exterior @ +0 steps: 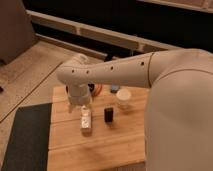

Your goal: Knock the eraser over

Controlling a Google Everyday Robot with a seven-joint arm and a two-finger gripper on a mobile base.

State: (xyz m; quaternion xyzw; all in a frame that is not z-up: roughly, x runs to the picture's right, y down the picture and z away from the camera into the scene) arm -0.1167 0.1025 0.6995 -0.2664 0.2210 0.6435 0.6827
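Note:
The eraser (108, 114) is a small black block standing upright on the wooden table (100, 142), near the middle. My gripper (80, 106) hangs from the white arm over the left part of the table, a short way left of the eraser and well above a white oblong block (86, 121). A white cup (123, 98) stands behind and to the right of the eraser.
A dark mat (26, 137) lies on the floor left of the table. Small coloured objects (100, 89) sit at the table's far edge behind the arm. My white arm and body (175, 110) fill the right side. A dark wall with ledges runs along the back.

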